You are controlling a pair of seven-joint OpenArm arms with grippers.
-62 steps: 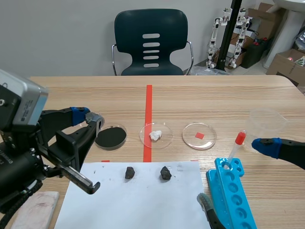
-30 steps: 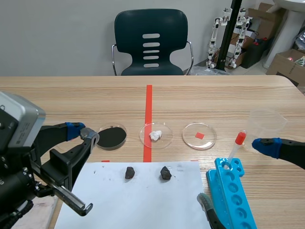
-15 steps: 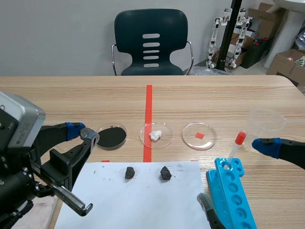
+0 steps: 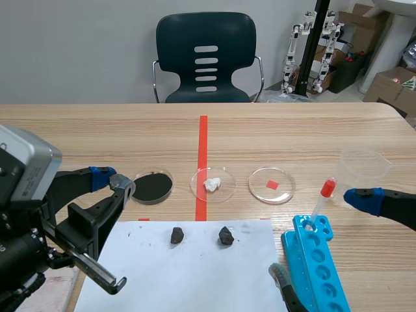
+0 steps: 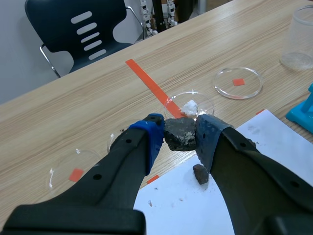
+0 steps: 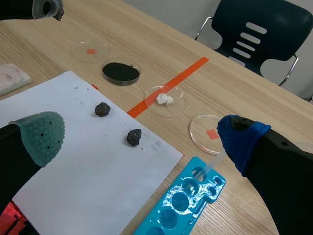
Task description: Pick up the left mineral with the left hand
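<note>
My left gripper (image 5: 180,134) is shut on a dark grey mineral (image 5: 179,133), pinched between its blue pads above the table. In the scene view the left gripper (image 4: 117,182) hangs beside the white paper's (image 4: 188,273) left edge with the mineral (image 4: 123,187) at its tips. Two more dark minerals lie on the paper, one at the left (image 4: 177,235) and one at the right (image 4: 225,235). My right gripper (image 6: 139,131) is open with nothing in it, and in the scene view it (image 4: 322,237) stands over the blue rack.
Three petri dishes stand behind the paper: black powder (image 4: 151,186), a white lump (image 4: 212,184), a red chip (image 4: 272,185). A blue tube rack (image 4: 316,263) holds a red-capped tube (image 4: 323,200). Behind it stands a clear beaker (image 4: 364,166). Another red-chip dish (image 5: 73,171) lies under my left gripper.
Since two seconds ago my left gripper has dropped a little down and left with the mineral in it. It has held still for the last second. The right arm has not moved.
</note>
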